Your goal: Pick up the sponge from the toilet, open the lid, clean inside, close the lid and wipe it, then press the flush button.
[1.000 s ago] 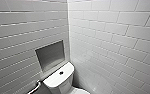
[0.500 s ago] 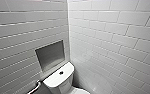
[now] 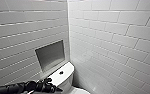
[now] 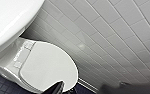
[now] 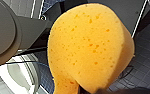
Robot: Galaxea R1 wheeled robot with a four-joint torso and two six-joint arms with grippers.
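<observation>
Orange sponge (image 5: 91, 47) seems pinched in your right gripper (image 5: 90, 90); left gripper (image 3: 50, 85), lower left beside the toilet (image 3: 66, 74), fully open.

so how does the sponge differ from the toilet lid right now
Colour: the sponge is orange-yellow, while the lid is white.
Surface: the sponge is pitted with pores, and the lid is smooth and glossy.
Pose: the sponge is held up in the air, bent and pinched at one end. The lid lies flat and closed.
Shared: both have rounded outlines.
</observation>
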